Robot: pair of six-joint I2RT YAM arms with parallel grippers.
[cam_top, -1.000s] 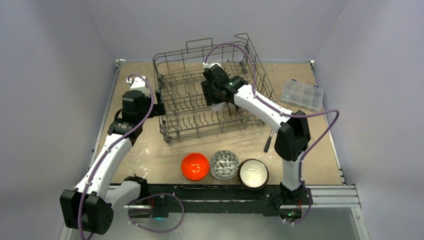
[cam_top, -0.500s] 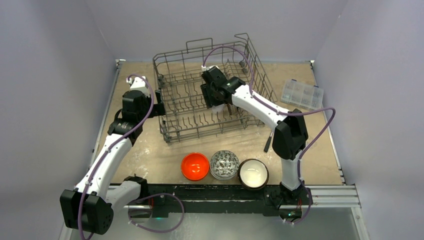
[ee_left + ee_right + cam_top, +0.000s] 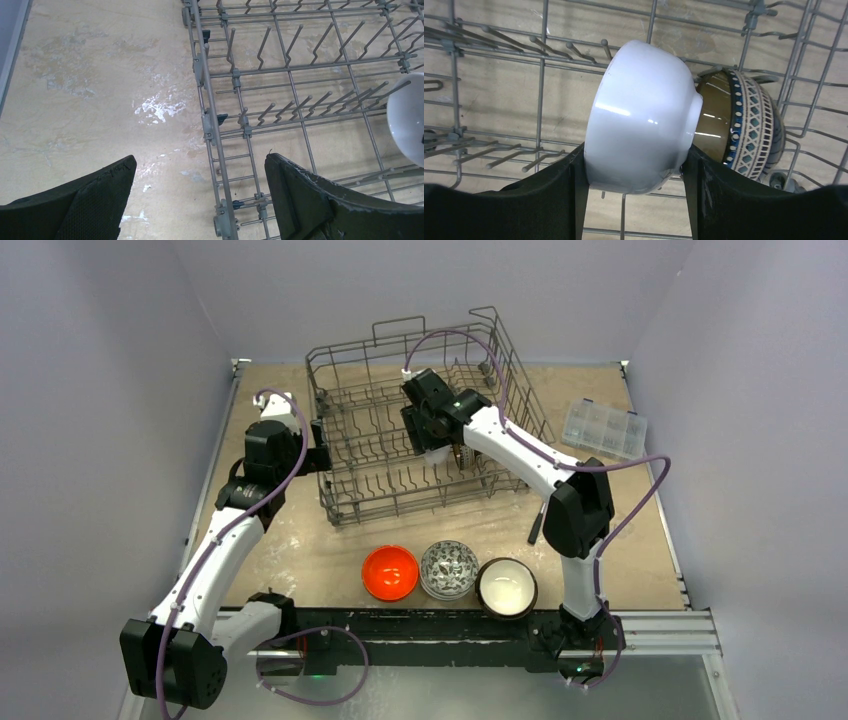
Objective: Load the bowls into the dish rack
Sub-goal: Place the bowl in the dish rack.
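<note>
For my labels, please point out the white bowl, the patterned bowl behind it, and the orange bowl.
white bowl (image 3: 639,120), right wrist view, its outer wall.
patterned bowl (image 3: 751,127), right wrist view, its banded outer wall.
orange bowl (image 3: 390,572), top view, its inside.

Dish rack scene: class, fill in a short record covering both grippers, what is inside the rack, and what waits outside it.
Right gripper: shut on white bowl, held on edge above the dish rack tines
Left gripper: open, rack's left rim wire between its fingers
Already in rack: brown bowl with blue-and-cream pattern, on edge beside the white bowl
Waiting outside: orange bowl, grey patterned bowl, dark bowl with cream inside, in a row
Other: clear compartment box, far right
</note>
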